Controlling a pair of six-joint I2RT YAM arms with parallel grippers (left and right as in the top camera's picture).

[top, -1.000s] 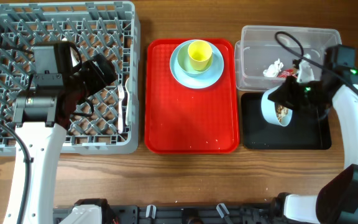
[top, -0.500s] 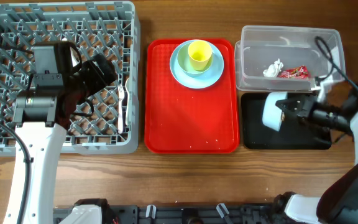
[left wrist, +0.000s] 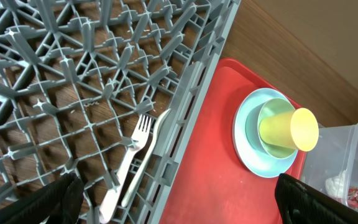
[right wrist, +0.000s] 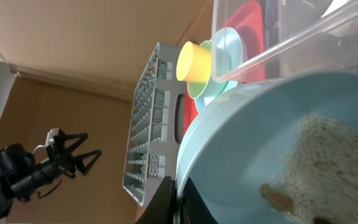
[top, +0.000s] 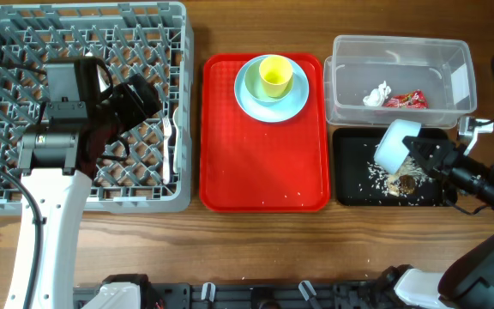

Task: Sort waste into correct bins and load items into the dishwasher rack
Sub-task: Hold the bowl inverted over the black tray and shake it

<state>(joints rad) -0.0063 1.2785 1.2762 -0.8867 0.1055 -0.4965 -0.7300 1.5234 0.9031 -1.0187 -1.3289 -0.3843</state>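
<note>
Roughly three lanes across the table (top: 264,249): dishwasher rack (top: 101,201) on the left, red tray (top: 264,172) in the middle, clear tub (top: 358,73) and black tray (top: 354,184) one behind the other on the right.
- Thin strips of wood separate rack from red tray, and red tray from the two bins.
- The tub's near wall meets the black tray's far edge; cannot tell whether they touch.
- The near half of the red tray shows bare. A wide band of wood runs along the table's near edge.

Right gripper (top: 423,154): clamped on the rim of a pale blue bowl (top: 396,144). The bowl is tipped, over the black tray's far part, just beside the tub wall. Food scraps (top: 391,178) are scattered on the tray beneath and in front of it. The wrist view shows some rice inside the bowl.

Tissue (top: 376,94) and wrapper (top: 406,100) lie in the tub. The yellow cup (top: 274,75) sits over the plate (top: 251,101) at the red tray's far end.

Left gripper (left wrist: 182,202): jaws spread wide, holding nothing, above the rack's right side. A white fork (left wrist: 131,158) lies in the rack below it, beside the rack's wall.
</note>
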